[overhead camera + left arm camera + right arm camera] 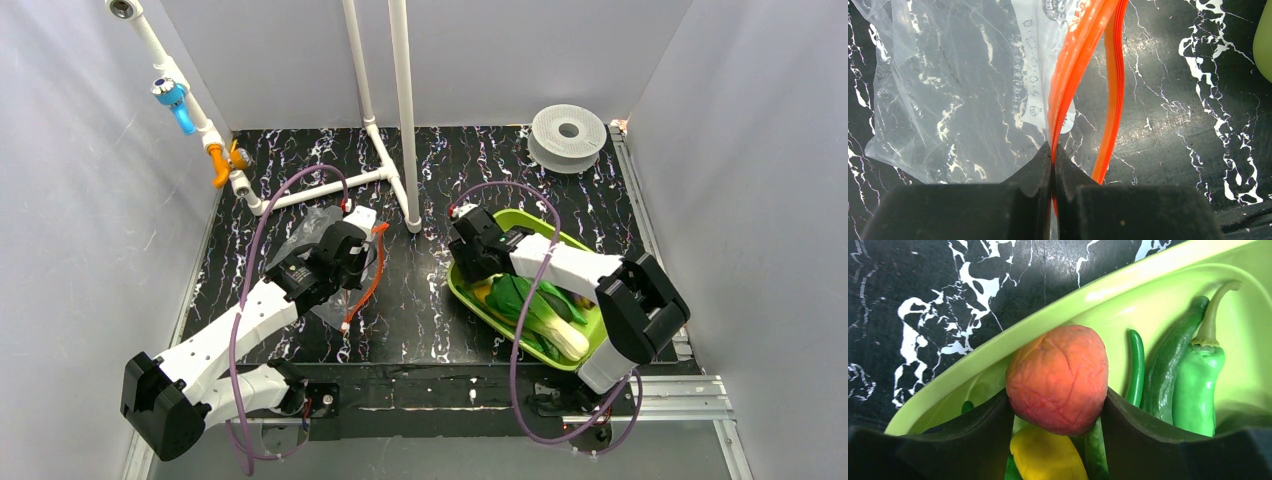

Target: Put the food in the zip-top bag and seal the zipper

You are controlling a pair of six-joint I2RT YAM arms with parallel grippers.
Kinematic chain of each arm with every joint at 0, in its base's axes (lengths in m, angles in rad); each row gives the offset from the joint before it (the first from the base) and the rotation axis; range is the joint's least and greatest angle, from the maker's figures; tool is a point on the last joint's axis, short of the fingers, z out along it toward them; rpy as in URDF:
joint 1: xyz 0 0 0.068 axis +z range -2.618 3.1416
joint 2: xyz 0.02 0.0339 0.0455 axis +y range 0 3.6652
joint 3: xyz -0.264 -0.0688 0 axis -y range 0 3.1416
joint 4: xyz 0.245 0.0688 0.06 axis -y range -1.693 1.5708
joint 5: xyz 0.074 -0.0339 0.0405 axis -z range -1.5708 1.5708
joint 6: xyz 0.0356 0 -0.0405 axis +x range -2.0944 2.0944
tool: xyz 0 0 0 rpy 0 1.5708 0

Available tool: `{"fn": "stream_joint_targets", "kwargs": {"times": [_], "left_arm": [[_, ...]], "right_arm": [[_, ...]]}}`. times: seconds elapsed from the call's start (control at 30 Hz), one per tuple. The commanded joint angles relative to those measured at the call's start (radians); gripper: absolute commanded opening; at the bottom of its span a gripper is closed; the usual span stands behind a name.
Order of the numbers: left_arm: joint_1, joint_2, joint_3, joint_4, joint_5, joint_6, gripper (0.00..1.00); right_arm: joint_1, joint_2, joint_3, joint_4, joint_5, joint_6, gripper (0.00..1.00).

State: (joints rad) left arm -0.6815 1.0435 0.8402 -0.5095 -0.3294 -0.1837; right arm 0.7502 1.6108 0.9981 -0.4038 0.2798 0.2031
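Left of the table's middle, my left gripper pinched the zipper of the zip-top bag, one lip raised. Rightward, in the green tray, my right gripper pressed both sides of the tomato. I judged this the pick; next, lift and carry it to the bag's mouth.

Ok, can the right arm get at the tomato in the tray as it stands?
Likely yes: the right gripper has a finger against each side of the tomato in the lime-green tray, nothing covering it. The yellow piece lies close underneath and might get nudged.
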Motion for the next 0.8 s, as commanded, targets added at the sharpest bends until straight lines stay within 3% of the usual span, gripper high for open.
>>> {"fn": "stream_joint_targets", "kwargs": {"times": [0.0, 0.13, 0.23, 0.33, 0.5, 0.63, 0.77], "left_arm": [[0.006, -0.005, -0.010, -0.007, -0.018, -0.005, 0.00], [0.006, -0.003, -0.003, -0.012, 0.005, -0.014, 0.00], [0.006, -0.014, 0.010, -0.028, 0.096, -0.065, 0.00], [0.008, 0.018, 0.089, -0.144, 0.173, -0.175, 0.00], [0.007, 0.089, 0.211, -0.293, 0.286, -0.333, 0.00], [0.007, 0.090, 0.202, -0.252, 0.409, -0.421, 0.00], [0.007, 0.066, 0.203, -0.258, 0.419, -0.473, 0.00]], "right_arm": [[0.012, -0.113, -0.001, 0.029, 0.062, -0.013, 0.42], [0.016, -0.225, 0.026, -0.015, 0.053, -0.012, 0.21], [0.028, -0.304, 0.047, -0.050, 0.003, 0.007, 0.13], [0.045, -0.383, 0.055, -0.072, -0.088, 0.050, 0.09], [0.126, -0.478, 0.045, -0.028, -0.228, 0.116, 0.08], [0.213, -0.482, 0.090, -0.021, -0.265, 0.150, 0.10], [0.283, -0.478, 0.126, 0.007, -0.310, 0.166, 0.17]]}}
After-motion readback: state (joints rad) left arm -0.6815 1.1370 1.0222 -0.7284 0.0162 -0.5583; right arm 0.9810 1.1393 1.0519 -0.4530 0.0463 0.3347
